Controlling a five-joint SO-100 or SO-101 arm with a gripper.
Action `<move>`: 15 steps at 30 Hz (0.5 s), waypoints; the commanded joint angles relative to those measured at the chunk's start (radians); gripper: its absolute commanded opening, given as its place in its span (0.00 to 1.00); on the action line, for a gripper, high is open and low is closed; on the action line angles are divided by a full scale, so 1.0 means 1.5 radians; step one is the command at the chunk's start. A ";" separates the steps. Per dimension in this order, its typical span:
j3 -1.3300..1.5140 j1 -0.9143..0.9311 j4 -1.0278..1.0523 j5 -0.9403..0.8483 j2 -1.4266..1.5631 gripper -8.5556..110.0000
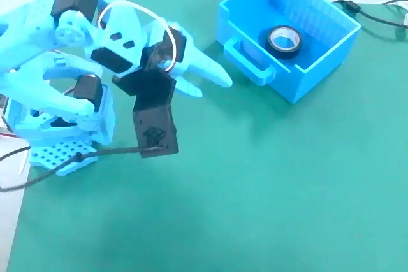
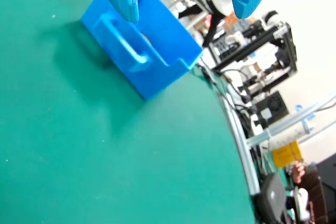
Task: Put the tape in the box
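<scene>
- Worktop comes first as the largest thing: a flat green mat covers it, bare apart from the arm's base and the box, with a pale strip of bare surface showing along the left edge in the fixed view.
- Room beyond the mat's far edge, in the wrist view, is crowded with cables, black frames and other equipment (too blurred to name further).
- Box stands near the mat's far right corner in the fixed view, its loop handle facing the arm.
- Hand hangs empty, its two fingers spread well apart, just short of the handle.
- Tape lies flat on the box floor, so the placing looks done; the step in hand is likely a clean retreat, best made away from the handle without nudging the box.
</scene>
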 commanded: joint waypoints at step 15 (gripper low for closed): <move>0.330 0.060 -0.097 -0.010 0.238 0.20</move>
